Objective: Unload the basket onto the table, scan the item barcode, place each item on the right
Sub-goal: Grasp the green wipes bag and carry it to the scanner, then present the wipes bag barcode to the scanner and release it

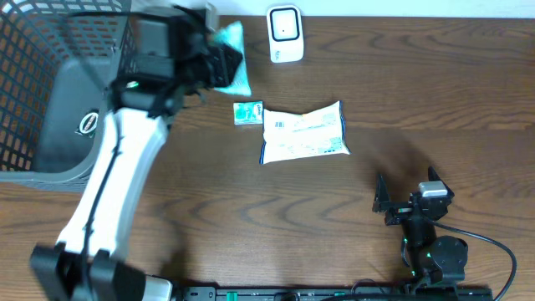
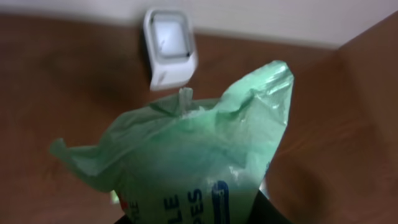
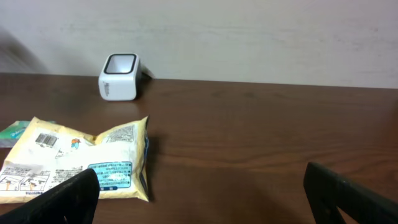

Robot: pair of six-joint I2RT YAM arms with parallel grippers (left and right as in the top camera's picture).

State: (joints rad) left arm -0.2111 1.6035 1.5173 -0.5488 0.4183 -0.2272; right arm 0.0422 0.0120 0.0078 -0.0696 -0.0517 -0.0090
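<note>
A pale green plastic pouch (image 2: pixel 199 162) with blue lettering is held up in my left gripper (image 2: pixel 196 214), which is shut on its lower end. In the overhead view the pouch (image 1: pixel 231 35) hangs at the back of the table, just left of the white barcode scanner (image 1: pixel 285 33), and the left gripper (image 1: pixel 219 63) covers its middle. The scanner (image 2: pixel 170 48) stands beyond the pouch's top edge, window facing up. No barcode shows on the pouch. My right gripper (image 3: pixel 202 193) rests open near the front right (image 1: pixel 404 199) with nothing between its fingers.
A yellow-white snack bag (image 1: pixel 303 132) lies mid-table, with a small green box (image 1: pixel 247 112) at its left. A dark wire basket (image 1: pixel 42 50) fills the back-left corner. From the right wrist the bag (image 3: pixel 74 162) and scanner (image 3: pixel 119 76) show ahead and left.
</note>
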